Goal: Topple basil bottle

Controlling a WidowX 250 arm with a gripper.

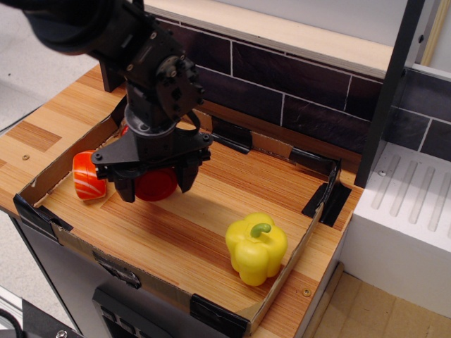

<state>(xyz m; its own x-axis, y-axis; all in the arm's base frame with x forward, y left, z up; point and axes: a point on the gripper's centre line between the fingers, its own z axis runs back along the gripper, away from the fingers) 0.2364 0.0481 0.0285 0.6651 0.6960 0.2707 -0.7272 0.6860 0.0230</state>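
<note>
On the wooden counter (42, 120) sits a shallow cardboard tray (282, 278) with black corner brackets, backed by a dark tiled wall (296, 84); white appliance with a ribbed top (412, 204) off to the side. Black robot arm (106, 32) comes in from the upper corner and leans down over the tray's far-side half. Its gripper (156, 184) points down at the tray floor, two dark fingers (125, 189) straddling a red cap. That cap belongs to the basil bottle (156, 183): only the wide red top shows between the fingers, body and label hidden under the gripper housing, so can't tell from this view whether it's upright, tilted or lying down. Fingers sit at either side of the cap and look closed against it, reads as gripped on the bottle, though the contact itself is partly shadowed. Yellow bell pepper (256, 248) stands upright with green stem up, near the tray's front corner, well apart from the gripper. Salmon piece (87, 176), orange with white stripes, lies just beside the gripper's outer finger by the tray's side wall, partly hidden behind it.
</note>
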